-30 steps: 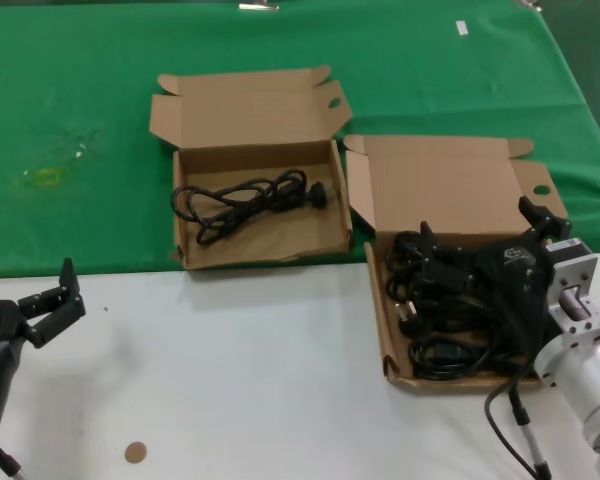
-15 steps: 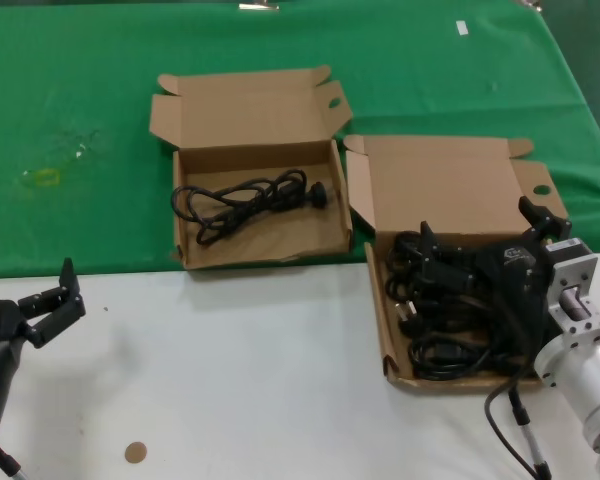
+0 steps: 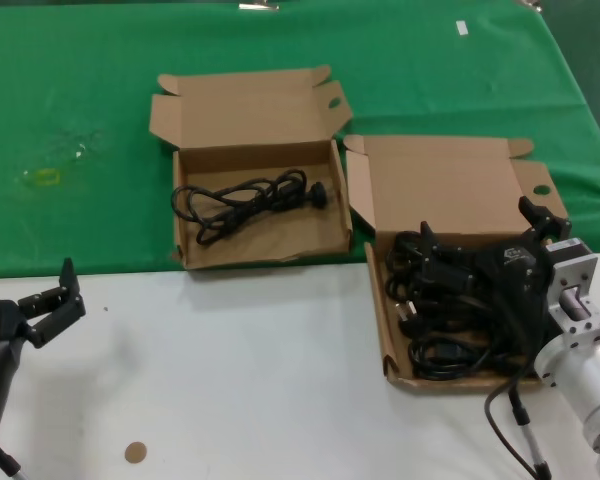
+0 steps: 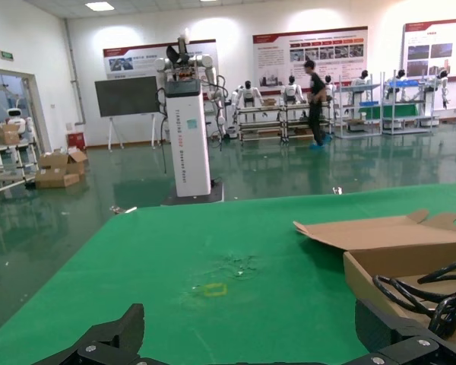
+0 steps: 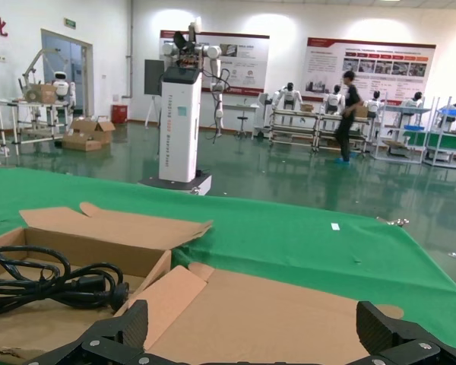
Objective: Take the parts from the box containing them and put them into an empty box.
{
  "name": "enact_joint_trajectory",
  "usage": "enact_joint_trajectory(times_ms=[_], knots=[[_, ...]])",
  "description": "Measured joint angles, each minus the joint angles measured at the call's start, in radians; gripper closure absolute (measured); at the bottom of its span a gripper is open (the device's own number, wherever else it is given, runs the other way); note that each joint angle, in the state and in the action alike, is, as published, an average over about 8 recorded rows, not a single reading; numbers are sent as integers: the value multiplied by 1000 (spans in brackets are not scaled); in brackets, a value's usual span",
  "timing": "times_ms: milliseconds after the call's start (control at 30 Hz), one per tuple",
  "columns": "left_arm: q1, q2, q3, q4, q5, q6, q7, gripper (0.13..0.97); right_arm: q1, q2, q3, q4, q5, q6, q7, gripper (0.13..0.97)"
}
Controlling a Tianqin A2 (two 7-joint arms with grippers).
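Light is bright and even in all three views, coming from overhead ceiling panels visible in the wrist views. The polished hall floor mirrors those lights in pale streaks. In the head view the white table is nearly washed out, with only a faint soft shadow beside the left gripper. The green cloth stays evenly lit, and the open lids cast short soft shadows into their boxes. The black cords merge into a dark mass with little detail. Distant posters in the wrist views look soft.
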Motion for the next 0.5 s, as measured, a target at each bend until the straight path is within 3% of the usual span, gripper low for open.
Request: enact_joint_trajectory(times_ms=[500], knots=[[0, 0, 0, 0, 0, 0, 0, 132, 0, 0, 0, 0, 0, 0, 0, 129]])
